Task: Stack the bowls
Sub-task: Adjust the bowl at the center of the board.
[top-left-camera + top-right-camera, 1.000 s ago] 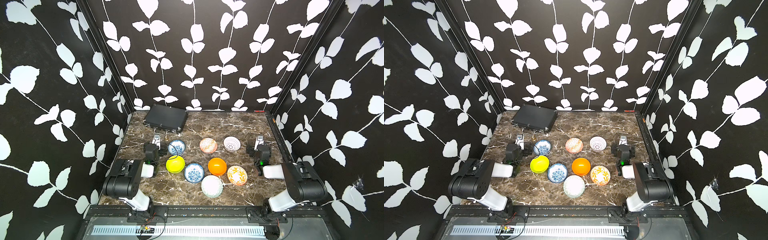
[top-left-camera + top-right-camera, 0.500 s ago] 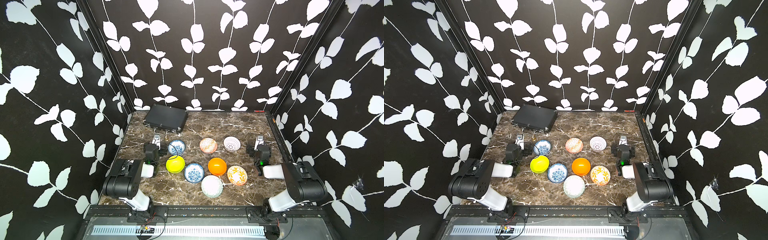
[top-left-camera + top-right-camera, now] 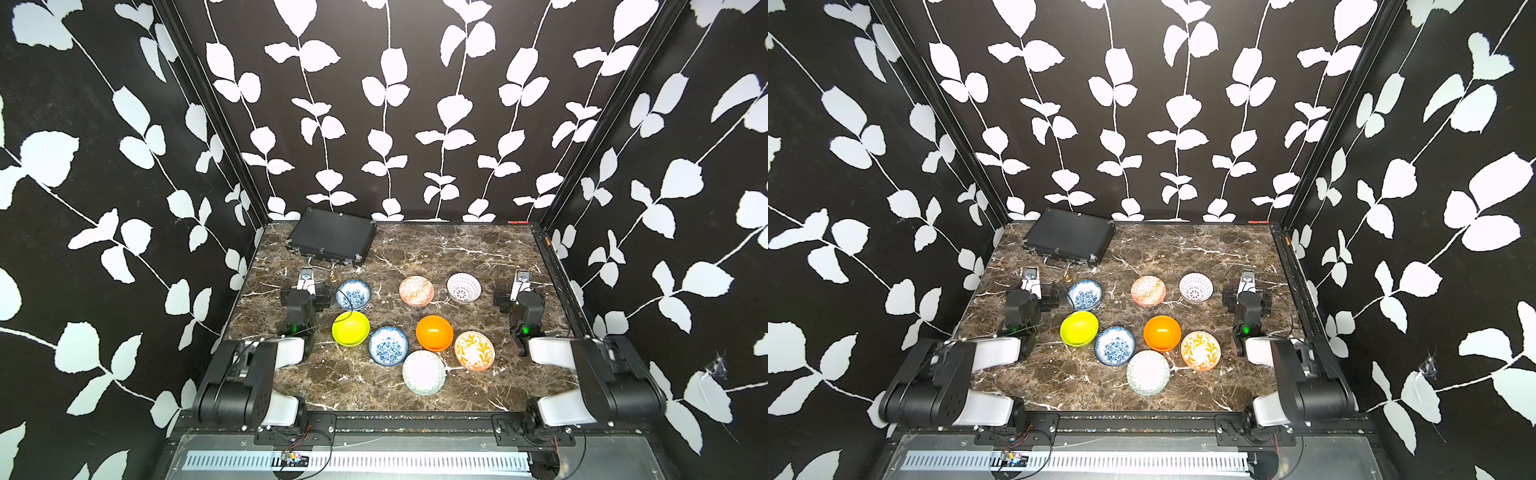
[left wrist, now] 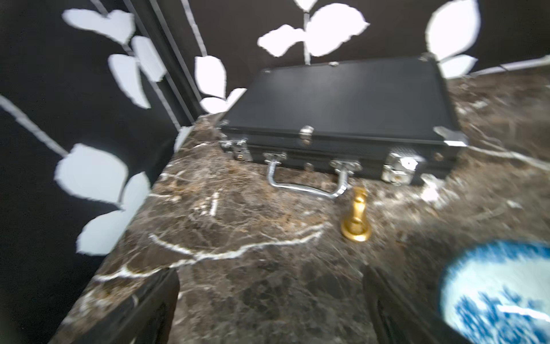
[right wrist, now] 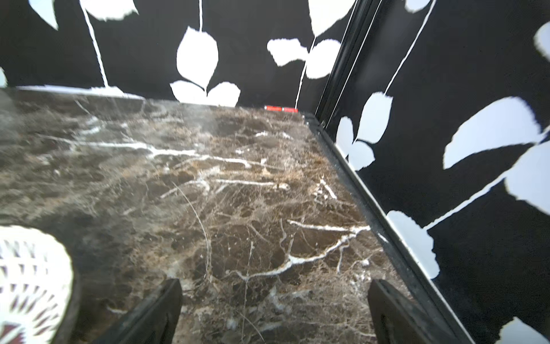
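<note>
Showing 8 bowls on the marble surface (image 3: pixel 457 249), none stacked. Far row, left edge to right: blue floral bowl (image 3: pixel 353 294), orange-patterned bowl (image 3: pixel 416 290), white lattice bowl (image 3: pixel 464 287). Toward front edge: lime bowl (image 3: pixel 350 328), 2nd blue floral bowl (image 3: pixel 388 345), plain orange bowl (image 3: pixel 434 333), orange leaf-print bowl (image 3: pixel 474 350), pale green bowl (image 3: pixel 424 372) nearest. Shows left gripper (image 4: pixel 270 297) by left edge, right gripper (image 5: pixel 273 297) by right edge, both w/ fingers (image 5: pixel 154 309) spread, empty. Black case (image 3: pixel 332 237) in far left corner, gold piece (image 4: pixel 355 217) beside its handle.
</note>
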`<move>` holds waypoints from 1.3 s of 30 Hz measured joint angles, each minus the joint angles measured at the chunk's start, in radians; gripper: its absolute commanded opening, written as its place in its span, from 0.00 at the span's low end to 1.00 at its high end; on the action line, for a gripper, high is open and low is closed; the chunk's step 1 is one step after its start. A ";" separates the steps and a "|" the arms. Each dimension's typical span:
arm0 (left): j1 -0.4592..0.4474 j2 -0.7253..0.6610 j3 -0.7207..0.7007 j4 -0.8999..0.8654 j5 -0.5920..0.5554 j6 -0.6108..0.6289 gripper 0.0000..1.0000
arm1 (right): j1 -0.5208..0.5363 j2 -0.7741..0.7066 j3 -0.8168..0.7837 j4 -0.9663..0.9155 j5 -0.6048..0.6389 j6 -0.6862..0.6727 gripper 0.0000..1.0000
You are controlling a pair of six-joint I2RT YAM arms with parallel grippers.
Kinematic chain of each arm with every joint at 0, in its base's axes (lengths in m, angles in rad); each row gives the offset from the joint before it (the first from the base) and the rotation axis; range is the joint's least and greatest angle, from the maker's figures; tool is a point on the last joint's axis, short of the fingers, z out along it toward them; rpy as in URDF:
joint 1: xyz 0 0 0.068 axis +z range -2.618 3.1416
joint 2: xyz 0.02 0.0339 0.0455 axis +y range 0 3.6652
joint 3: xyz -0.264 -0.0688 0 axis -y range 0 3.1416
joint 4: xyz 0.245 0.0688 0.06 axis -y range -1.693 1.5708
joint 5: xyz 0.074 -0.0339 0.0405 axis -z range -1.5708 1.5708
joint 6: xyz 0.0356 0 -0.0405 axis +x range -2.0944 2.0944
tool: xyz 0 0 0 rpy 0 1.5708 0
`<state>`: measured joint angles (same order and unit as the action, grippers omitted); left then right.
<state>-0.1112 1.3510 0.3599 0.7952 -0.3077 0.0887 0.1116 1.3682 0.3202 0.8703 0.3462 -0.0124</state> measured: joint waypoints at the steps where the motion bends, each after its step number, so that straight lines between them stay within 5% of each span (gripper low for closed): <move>1: 0.000 -0.041 0.026 -0.069 -0.027 -0.022 0.99 | 0.000 -0.071 0.000 -0.053 0.002 -0.001 0.99; 6: 0.000 -0.219 0.259 -0.528 -0.190 -0.240 0.99 | 0.002 -0.488 0.135 -0.455 0.038 0.093 0.99; 13: 0.000 -0.306 0.550 -1.101 -0.263 -0.423 0.99 | -0.036 -0.726 0.320 -0.913 0.014 0.420 1.00; 18: 0.000 -0.341 0.578 -1.313 -0.047 -0.444 0.99 | -0.030 -0.626 0.380 -1.110 -0.249 0.615 0.99; 21: -0.001 -0.379 0.551 -1.384 0.068 -0.484 0.99 | 0.076 -0.539 0.376 -1.141 -0.315 0.722 0.99; 29: -0.142 -0.553 0.402 -1.525 0.266 -0.586 0.99 | 0.515 -0.496 0.427 -1.228 -0.123 0.797 0.99; 34: -0.242 -0.634 0.388 -1.588 0.289 -0.668 0.99 | 0.609 -0.382 0.481 -1.236 -0.026 0.759 0.99; 39: -0.261 -0.547 0.464 -1.644 0.290 -0.692 0.99 | 0.641 -0.317 0.501 -1.279 0.014 0.739 0.99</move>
<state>-0.3725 0.8036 0.8238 -0.8486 -0.0181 -0.6037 0.7528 1.0512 0.8211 -0.4088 0.3599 0.7269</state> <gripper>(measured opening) 0.986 0.992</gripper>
